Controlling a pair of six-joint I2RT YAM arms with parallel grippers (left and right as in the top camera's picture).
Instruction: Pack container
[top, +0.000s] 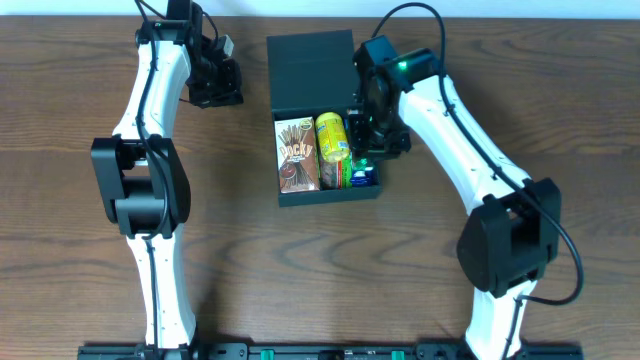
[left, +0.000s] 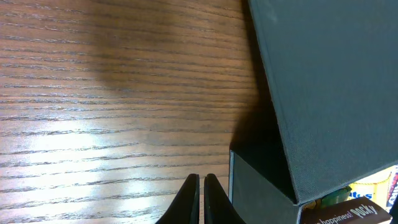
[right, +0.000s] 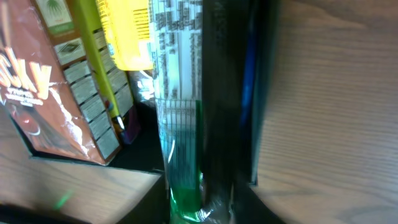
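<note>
The container (top: 330, 194) is a dark box in the middle of the table, with its lid (top: 312, 70) folded back. Inside stand a brown Pocky box (top: 297, 155), a yellow packet (top: 331, 135) and a green-and-white packet (right: 177, 93). My right gripper (top: 362, 140) hangs over the box's right side. The green-and-white packet stands between its fingers near the right wall (right: 227, 93), but blur hides whether they press on it. My left gripper (left: 202, 177) is shut on nothing, low over the wood just left of the box (left: 258, 180).
A blue item (top: 366, 180) sits in the box's front right corner. Bare wooden table (left: 93, 93) spreads to the left of the box. Both arm bases stand at the table's front edge.
</note>
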